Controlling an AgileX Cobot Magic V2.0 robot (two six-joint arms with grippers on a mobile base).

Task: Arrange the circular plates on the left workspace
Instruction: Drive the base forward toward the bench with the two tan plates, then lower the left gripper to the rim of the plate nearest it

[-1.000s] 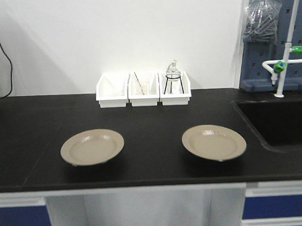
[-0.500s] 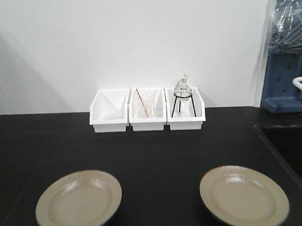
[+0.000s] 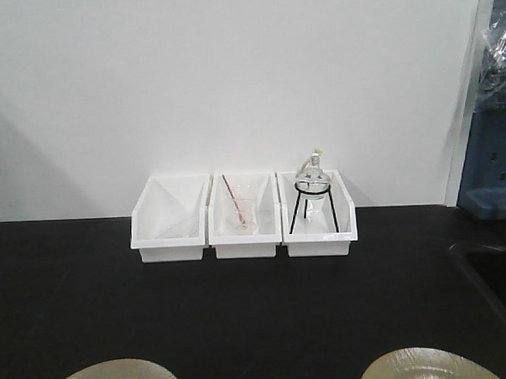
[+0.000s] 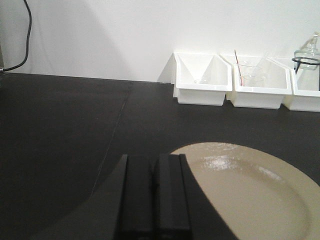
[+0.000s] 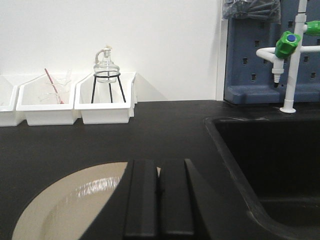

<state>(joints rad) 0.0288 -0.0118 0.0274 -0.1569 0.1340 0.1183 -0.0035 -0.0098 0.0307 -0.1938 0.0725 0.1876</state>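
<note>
Left gripper (image 4: 154,167) pinched closed, empty, one plate (image 4: 250,195) lower right beside it; right gripper (image 5: 160,170) closed too, other plate (image 5: 65,205) lower left, both on the counter (image 4: 60,125), probably lining up grabs

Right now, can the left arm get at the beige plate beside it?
Probably yes: the left end effector is right at the rim of the beige plate, nothing stands between them, though its jaws look shut.
</note>
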